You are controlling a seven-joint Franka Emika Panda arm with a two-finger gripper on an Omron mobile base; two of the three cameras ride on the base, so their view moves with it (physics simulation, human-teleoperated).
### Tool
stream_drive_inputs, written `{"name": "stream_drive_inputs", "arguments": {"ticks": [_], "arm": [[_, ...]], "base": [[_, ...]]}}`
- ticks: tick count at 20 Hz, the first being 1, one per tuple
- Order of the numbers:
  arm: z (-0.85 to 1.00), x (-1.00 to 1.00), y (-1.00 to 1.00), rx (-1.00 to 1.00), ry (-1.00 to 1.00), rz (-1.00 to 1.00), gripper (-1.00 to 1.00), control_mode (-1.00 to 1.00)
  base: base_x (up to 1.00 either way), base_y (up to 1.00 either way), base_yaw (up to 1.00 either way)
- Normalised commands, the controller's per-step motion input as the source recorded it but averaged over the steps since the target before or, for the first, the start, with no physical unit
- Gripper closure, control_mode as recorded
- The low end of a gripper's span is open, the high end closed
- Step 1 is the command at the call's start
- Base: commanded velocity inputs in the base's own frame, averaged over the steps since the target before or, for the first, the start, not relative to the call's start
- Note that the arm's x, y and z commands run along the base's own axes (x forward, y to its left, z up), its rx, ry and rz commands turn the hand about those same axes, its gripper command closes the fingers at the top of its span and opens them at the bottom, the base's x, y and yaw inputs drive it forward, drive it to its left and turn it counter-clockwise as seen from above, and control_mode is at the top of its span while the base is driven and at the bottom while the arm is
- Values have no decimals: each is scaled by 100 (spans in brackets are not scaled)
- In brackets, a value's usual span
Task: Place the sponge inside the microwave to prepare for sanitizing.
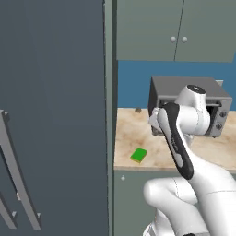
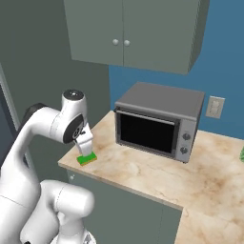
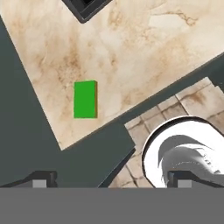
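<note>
A tall dark grey fridge (image 1: 55, 115) is seen at the 9 o'clock side of the left base view. Next to it, the sponge (image 1: 138, 155) is seen lying flat on the tan surface (image 1: 133, 133), near its front corner. In the hand view the sponge (image 3: 85, 99) is found at about 10 o'clock, apart from the end effector (image 3: 111, 178), whose tips are spread wide with nothing held. A grey box oven (image 2: 159, 121) is seen at 2 o'clock from the sponge, under green cupboards (image 2: 128, 31).

Matt sponge on polished stone

The sponge (image 3: 85, 99) looks flat, matt green; the counter (image 2: 143, 167) is glossy beige marble; the small oven (image 2: 159, 119) brushed grey metal.
</note>
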Motion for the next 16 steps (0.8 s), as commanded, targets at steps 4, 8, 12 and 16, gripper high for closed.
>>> {"name": "stream_drive_inputs", "arguments": {"ticks": [4,8,12,16], "arm": [[-21,52,0,-7,-1,-5,-100,-100],[-32,39,3,-13,1,-4,-100,-100],[-20,55,1,-1,9,-4,-100,-100],[-13,30,0,1,10,0,-100,-100]], "base": [[0,0,0],[0,0,0],[0,0,0],[0,0,0]]}}
